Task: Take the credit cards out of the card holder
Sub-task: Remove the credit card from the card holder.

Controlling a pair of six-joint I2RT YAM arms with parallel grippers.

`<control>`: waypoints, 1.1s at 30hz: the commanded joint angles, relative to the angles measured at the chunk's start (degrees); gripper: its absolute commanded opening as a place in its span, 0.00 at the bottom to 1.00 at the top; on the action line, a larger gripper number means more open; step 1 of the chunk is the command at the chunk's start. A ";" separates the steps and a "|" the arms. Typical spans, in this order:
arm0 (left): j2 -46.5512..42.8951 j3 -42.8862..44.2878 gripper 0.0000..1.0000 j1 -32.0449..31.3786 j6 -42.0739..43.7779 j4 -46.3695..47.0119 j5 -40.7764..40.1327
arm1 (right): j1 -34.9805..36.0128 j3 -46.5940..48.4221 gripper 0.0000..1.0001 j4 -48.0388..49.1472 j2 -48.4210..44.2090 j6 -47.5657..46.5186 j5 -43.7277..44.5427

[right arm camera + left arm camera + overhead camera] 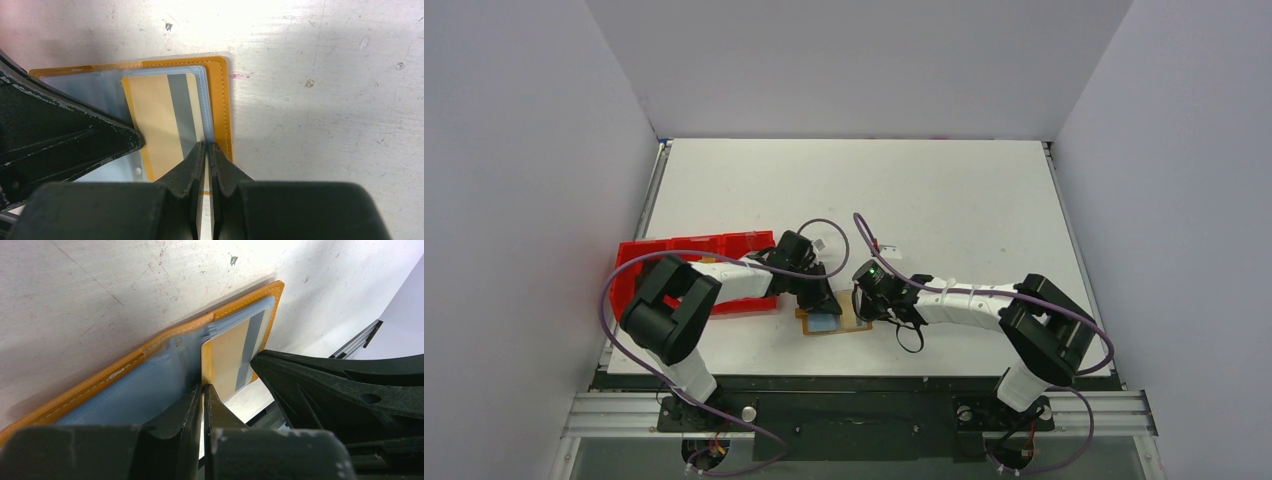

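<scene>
Where the open holder [220, 100], a tan card [160, 115] in its sleeve [90, 87], lies by the table's [944, 200] near edge, the left gripper [204, 386] and right gripper [206, 144] are closed tight at its edges; a pinch cannot be told. Open table is seen beyond it.

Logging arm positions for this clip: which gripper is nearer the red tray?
Left. The left gripper is at the card holder's end beside the red tray; the right gripper is at the holder's opposite end, farther away.
</scene>
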 commanded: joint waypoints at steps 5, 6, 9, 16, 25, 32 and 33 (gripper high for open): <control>-0.89 0.35 0.00 1.75 2.82 -0.05 3.28 | 0.28 -1.65 0.00 0.14 3.35 1.50 -0.28; -0.88 0.32 0.00 2.03 3.13 -0.75 3.53 | -0.03 -1.80 0.00 0.14 3.41 1.64 -0.32; -0.76 0.42 0.00 3.10 4.64 -2.14 4.52 | -0.29 -1.95 0.00 -0.35 4.00 1.69 -0.30; -1.06 0.92 0.00 4.60 6.55 -4.61 5.47 | -0.32 -1.52 0.00 -1.67 4.85 1.71 0.35; -0.81 1.62 0.00 5.57 8.02 -6.09 6.02 | -1.03 -2.54 0.00 -2.21 4.62 1.97 1.09; -0.62 2.13 0.00 6.07 8.83 -6.94 7.42 | -1.74 -3.68 0.00 -2.21 4.21 2.25 1.28; -0.53 2.26 0.00 6.08 9.08 -7.50 7.41 | -1.80 -3.78 0.00 -2.23 4.11 2.32 1.28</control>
